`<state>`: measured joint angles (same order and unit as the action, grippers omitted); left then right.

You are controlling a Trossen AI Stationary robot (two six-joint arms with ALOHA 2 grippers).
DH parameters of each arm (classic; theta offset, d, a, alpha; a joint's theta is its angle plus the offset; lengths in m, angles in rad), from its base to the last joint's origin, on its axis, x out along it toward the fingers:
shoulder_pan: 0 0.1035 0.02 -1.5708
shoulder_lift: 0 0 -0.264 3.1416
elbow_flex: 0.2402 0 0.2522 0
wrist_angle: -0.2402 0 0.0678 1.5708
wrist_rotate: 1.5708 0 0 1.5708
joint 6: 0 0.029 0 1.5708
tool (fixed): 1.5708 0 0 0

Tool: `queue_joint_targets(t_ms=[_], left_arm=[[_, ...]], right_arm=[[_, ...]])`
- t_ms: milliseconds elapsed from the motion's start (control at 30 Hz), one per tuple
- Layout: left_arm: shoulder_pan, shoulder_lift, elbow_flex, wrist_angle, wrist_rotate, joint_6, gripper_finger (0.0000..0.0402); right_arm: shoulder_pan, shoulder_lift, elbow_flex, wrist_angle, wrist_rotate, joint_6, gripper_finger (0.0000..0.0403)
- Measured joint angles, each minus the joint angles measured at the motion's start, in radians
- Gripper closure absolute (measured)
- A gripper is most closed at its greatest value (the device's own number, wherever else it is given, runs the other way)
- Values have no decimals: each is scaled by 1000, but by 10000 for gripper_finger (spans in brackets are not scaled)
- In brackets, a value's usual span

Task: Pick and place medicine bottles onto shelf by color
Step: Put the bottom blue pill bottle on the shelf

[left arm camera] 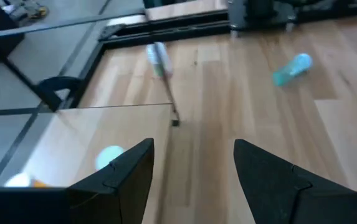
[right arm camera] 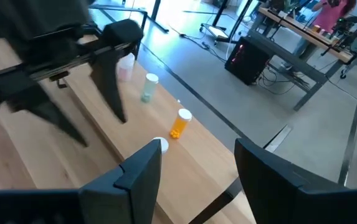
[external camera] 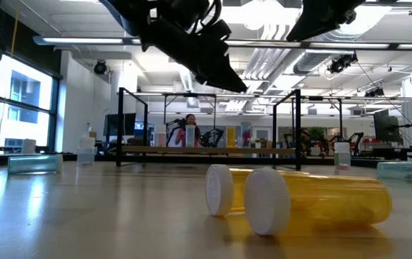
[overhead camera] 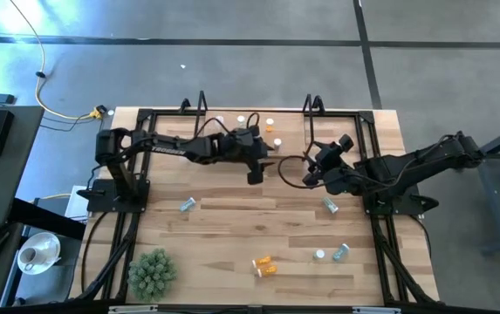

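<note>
Nearest the table's front edge: 2 orange bottles lying side by side. Mid-table: left gripper and right gripper, each with fingers half open, holding nothing, touching nothing. At the far edge: shelf carrying about 4 upright bottles, 1 orange bottle among them.

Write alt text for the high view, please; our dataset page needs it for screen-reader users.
Seen from above, two dark robot arms meet over a wooden table, the left gripper and right gripper both open and empty near the shelf, where a few small bottles stand. Two orange bottles, several teal ones and a green spiky plant ball lie on the tabletop.
</note>
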<state>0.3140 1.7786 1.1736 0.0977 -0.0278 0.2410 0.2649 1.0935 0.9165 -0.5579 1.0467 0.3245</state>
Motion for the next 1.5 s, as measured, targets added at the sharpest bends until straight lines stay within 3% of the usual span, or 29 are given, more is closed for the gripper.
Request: queue_joint_targets(t_ms=[167,667,1500], left_arm=[[29,35,0,26,84,-20,192],[43,187,0,146,16,-10,192],[86,197,0,163,16,-2,192]], right_arm=[[0,0,0,-9,0,0,208],[0,0,0,-45,-6,16,208],[0,0,0,-44,-6,19,208]])
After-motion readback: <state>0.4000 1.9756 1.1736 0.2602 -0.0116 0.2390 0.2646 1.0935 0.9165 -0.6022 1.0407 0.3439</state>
